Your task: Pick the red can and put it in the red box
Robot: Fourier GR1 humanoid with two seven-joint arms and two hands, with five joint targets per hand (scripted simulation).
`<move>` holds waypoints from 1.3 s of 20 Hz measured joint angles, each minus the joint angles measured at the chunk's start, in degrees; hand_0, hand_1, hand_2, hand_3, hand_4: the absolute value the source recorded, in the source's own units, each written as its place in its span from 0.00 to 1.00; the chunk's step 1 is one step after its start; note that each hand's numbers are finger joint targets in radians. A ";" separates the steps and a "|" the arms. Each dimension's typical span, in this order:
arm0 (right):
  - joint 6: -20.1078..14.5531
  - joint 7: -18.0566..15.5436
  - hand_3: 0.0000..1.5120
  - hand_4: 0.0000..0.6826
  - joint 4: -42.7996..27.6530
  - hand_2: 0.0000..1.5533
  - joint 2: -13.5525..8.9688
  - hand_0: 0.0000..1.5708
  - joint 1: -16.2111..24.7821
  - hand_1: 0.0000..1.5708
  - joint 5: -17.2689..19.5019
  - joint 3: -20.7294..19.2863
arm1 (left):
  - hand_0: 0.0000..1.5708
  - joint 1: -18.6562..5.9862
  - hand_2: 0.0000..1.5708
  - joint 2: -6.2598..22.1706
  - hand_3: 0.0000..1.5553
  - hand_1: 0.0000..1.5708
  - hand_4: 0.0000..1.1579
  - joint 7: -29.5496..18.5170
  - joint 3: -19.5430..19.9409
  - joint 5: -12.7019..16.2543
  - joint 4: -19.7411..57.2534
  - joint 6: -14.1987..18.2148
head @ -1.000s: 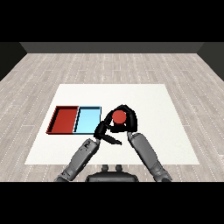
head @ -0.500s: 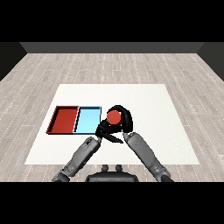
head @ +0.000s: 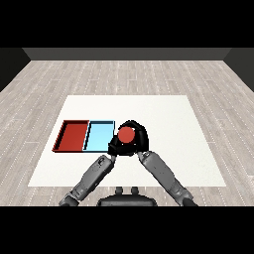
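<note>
Red can [head: 126,134] sits in right hand's [head: 136,144] curled fingers, beside light blue tray [head: 99,137]; left hand's fingers closing in round the can.

White table [head: 163,119], red tray [head: 63,134], blue tray [head: 99,130]

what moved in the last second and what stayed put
The right hand, curled round the red can, carried it leftward toward the trays; the can now sits just beside the light blue tray, and is not yet over the red tray. Nothing was let go. The left hand stayed low near the light blue tray's near corner, its fingers closing in round the can. Both trays lie where they were.
</note>
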 measured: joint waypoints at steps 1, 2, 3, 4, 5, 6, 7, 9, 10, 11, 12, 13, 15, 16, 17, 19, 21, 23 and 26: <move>0.65 -0.66 0.93 0.91 0.13 0.95 0.15 1.00 0.29 1.00 -0.52 -0.24 | 1.00 -0.26 1.00 -0.20 0.99 1.00 0.97 0.05 0.01 0.31 0.61 1.57; 0.63 -1.79 0.93 0.92 1.17 0.95 0.27 1.00 0.21 1.00 -1.31 -0.47 | 1.00 -0.17 1.00 -0.32 0.98 1.00 0.96 0.76 0.25 0.05 0.41 2.54; 1.05 -1.60 0.93 0.92 1.08 0.95 0.28 1.00 0.08 1.00 -1.32 -0.77 | 1.00 -0.66 1.00 -0.36 0.97 1.00 0.97 1.12 0.11 0.63 0.86 3.43; 0.57 -1.38 0.93 0.91 1.10 0.95 0.26 1.00 -0.26 1.00 -1.29 -0.43 | 1.00 -0.55 1.00 -0.38 0.97 1.00 0.96 0.80 0.07 0.65 0.96 4.08; -0.21 -1.16 0.92 0.91 1.39 0.94 0.14 1.00 -0.63 1.00 -1.57 0.25 | 1.00 -0.41 1.00 -0.26 0.96 1.00 0.97 -0.51 -0.16 1.17 1.52 4.67; -0.02 -0.61 0.92 0.92 0.22 0.95 0.02 1.00 0.30 1.00 -0.92 0.41 | 1.00 -0.52 1.00 -0.15 0.96 1.00 0.97 -0.29 -0.44 1.19 1.41 5.47; -0.17 -1.71 0.93 0.93 0.51 0.95 -0.08 1.00 0.56 1.00 -1.47 0.60 | 1.00 -1.04 1.00 0.19 0.96 1.00 0.97 0.08 -0.89 1.64 1.75 6.51; 0.27 -1.50 0.93 0.93 0.08 0.95 0.11 1.00 0.93 1.00 -1.42 0.31 | 1.00 -0.40 1.00 0.47 0.96 1.00 0.97 1.20 -1.19 1.16 0.69 7.31; -0.10 -2.34 0.92 0.92 1.47 0.95 0.08 1.00 0.02 1.00 -2.34 0.20 | 1.00 -1.29 1.00 0.52 0.96 1.00 0.97 1.19 -1.03 1.57 1.70 7.77; -0.01 -2.53 0.92 0.93 0.84 0.94 0.07 1.00 0.81 1.00 -1.79 0.58 | 1.00 -1.34 1.00 0.50 0.96 1.00 0.97 1.53 -0.86 1.41 1.79 7.50; -1.68 -1.86 0.92 0.92 0.67 0.94 -0.06 1.00 0.06 1.00 -1.81 1.71 | 1.00 -0.86 1.00 0.87 0.96 1.00 0.98 2.12 -0.53 0.89 0.62 7.48; -1.37 -2.13 0.93 0.93 1.06 0.94 -0.05 1.00 -0.19 1.00 -2.32 1.31 | 1.00 -1.19 1.00 0.74 0.96 1.00 0.98 1.64 -0.28 1.27 1.21 7.48; -1.15 -2.83 0.92 0.92 1.95 0.94 0.13 1.00 -0.40 1.00 -2.70 0.78 | 1.00 -1.56 1.00 0.46 0.96 1.00 0.98 2.15 -0.01 1.10 1.86 8.28; -0.47 -3.77 0.91 0.79 2.09 0.93 0.25 0.98 0.13 0.98 -2.95 0.49 | 1.00 -1.24 1.00 0.37 0.96 1.00 0.98 2.19 -0.27 1.02 1.82 8.72; -1.13 -3.51 0.85 0.25 1.65 0.87 0.25 0.91 0.24 0.91 -2.89 1.07 | 1.00 -1.02 1.00 0.28 0.96 1.00 0.98 2.09 0.04 0.71 1.57 8.31; 0.44 -2.03 0.00 0.00 0.87 0.00 -0.12 0.00 0.62 0.00 -2.43 0.19 | 1.00 -0.62 1.00 0.11 0.96 1.00 0.97 2.59 0.56 -0.41 1.23 7.93; 1.13 -0.02 0.00 0.00 1.63 0.00 -0.59 0.00 0.22 0.00 -0.77 0.51 | 1.00 -0.58 1.00 -0.20 0.96 1.00 0.97 2.40 0.24 -0.50 1.31 8.55; 1.99 1.81 0.00 0.00 1.77 0.00 -0.57 0.00 0.24 0.00 0.87 0.55 | 1.00 -0.62 1.00 -0.33 0.96 1.00 0.97 2.12 -0.02 -0.60 1.26 8.94; 3.92 3.33 0.00 0.00 2.02 0.00 -0.22 0.00 0.39 0.00 2.57 -0.52 | 1.00 -1.06 1.00 -0.36 0.96 1.00 0.97 2.09 -0.64 -0.27 1.48 10.08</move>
